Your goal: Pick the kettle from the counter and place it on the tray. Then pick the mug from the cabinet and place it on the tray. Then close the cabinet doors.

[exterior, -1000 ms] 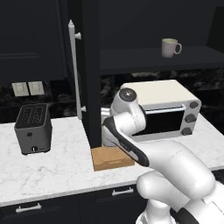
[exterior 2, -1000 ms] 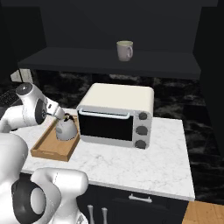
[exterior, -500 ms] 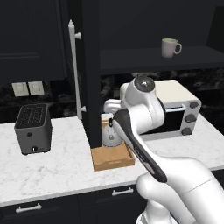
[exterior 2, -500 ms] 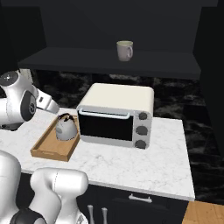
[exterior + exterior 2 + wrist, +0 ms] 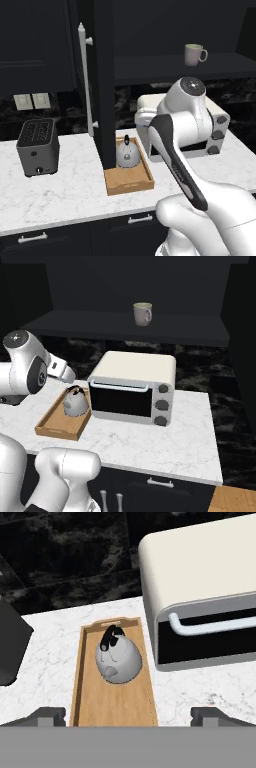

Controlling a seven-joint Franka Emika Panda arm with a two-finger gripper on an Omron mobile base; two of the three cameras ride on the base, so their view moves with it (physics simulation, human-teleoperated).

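Note:
The silver-grey kettle (image 5: 117, 657) with its black handle stands upright in the far half of the wooden tray (image 5: 82, 677), free of any grip. My gripper (image 5: 127, 717) hovers above the tray's near end, open, its two fingertips (image 5: 47, 714) spread wide with nothing between them. From the base views the kettle (image 5: 126, 154) (image 5: 75, 402) rests in the tray (image 5: 130, 182) (image 5: 55, 428) on the marble counter (image 5: 165, 441). The pale mug (image 5: 194, 54) (image 5: 142, 313) sits on the dark cabinet shelf (image 5: 125, 326) above. One cabinet door (image 5: 102, 85) stands open, edge-on beside the tray.
A cream toaster oven (image 5: 132, 388) (image 5: 200, 577) stands right of the tray, close to its rim. A boxy grey toaster (image 5: 37, 146) sits at the counter's left. My white elbow (image 5: 190, 100) rises in front of the oven. Bare marble (image 5: 60, 195) lies between toaster and tray.
The hand has let go of the kettle and risen away from it. The kettle stays in the tray. The elbow has swung up and to the right.

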